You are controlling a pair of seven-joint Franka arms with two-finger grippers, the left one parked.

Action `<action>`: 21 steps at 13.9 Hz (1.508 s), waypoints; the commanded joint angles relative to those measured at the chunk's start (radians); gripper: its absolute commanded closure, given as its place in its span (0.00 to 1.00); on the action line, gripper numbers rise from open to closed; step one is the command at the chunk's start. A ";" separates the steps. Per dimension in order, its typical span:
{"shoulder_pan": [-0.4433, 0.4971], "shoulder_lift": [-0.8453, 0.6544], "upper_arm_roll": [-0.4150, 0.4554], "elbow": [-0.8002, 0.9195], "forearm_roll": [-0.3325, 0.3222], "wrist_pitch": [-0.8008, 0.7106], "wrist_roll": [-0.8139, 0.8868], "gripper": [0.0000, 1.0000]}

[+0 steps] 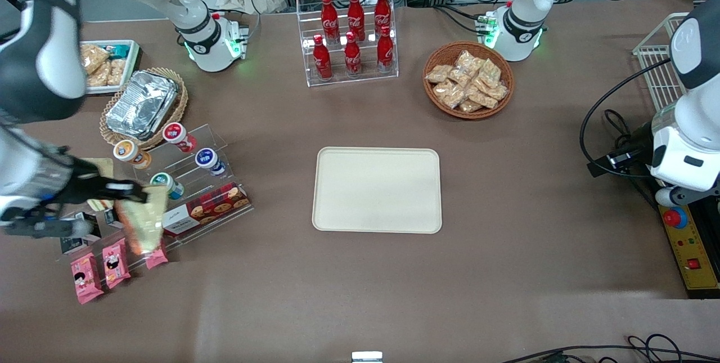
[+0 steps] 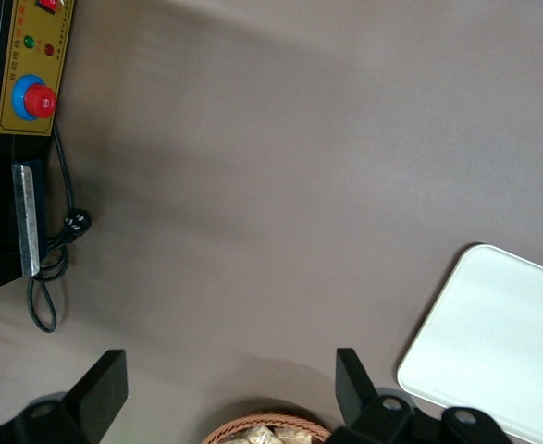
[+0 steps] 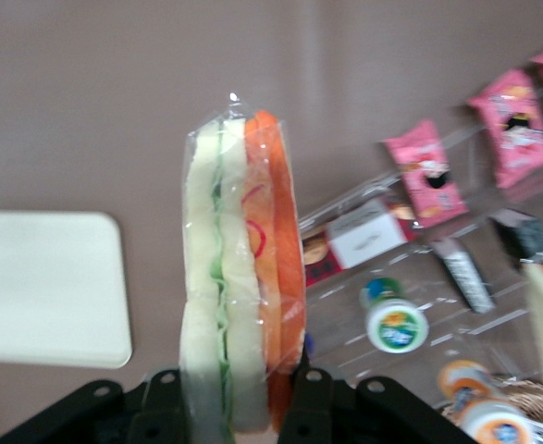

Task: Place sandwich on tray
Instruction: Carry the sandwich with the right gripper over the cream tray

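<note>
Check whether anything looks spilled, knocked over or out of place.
Nothing stands out. The end effector holds the wrapped sandwich above the snack display toward the working arm's end; the tray sits flat and bare.

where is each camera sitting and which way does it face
Front view: high in front of the table, looking down at the tray, bottle rack and both arms; the end effector holds the sandwich above the snack stand.
Left wrist view: on the parked arm, facing the table, tray corner and basket; its own fingers show.
Right wrist view: on the working arm, along the end effector clamping the sandwich.
All share the tray.
</note>
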 commanded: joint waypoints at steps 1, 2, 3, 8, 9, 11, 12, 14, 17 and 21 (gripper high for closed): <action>0.120 0.008 -0.005 0.009 -0.034 -0.021 -0.011 0.63; 0.158 0.013 -0.005 0.007 -0.045 -0.013 -0.012 0.63; 0.188 0.023 -0.005 0.009 -0.045 -0.007 -0.025 0.63; 0.323 0.062 -0.003 0.006 -0.046 0.069 -0.160 0.63; 0.358 0.072 -0.005 0.006 -0.049 0.092 -0.164 0.63; 0.432 0.102 -0.005 0.006 -0.126 0.161 -0.166 0.63; 0.461 0.121 -0.005 0.006 -0.164 0.206 -0.179 0.63; 0.481 0.163 -0.005 0.007 -0.181 0.266 -0.250 0.63; 0.525 0.224 -0.006 0.006 -0.190 0.350 -0.337 0.63; 0.587 0.318 -0.005 0.006 -0.290 0.450 -0.348 0.63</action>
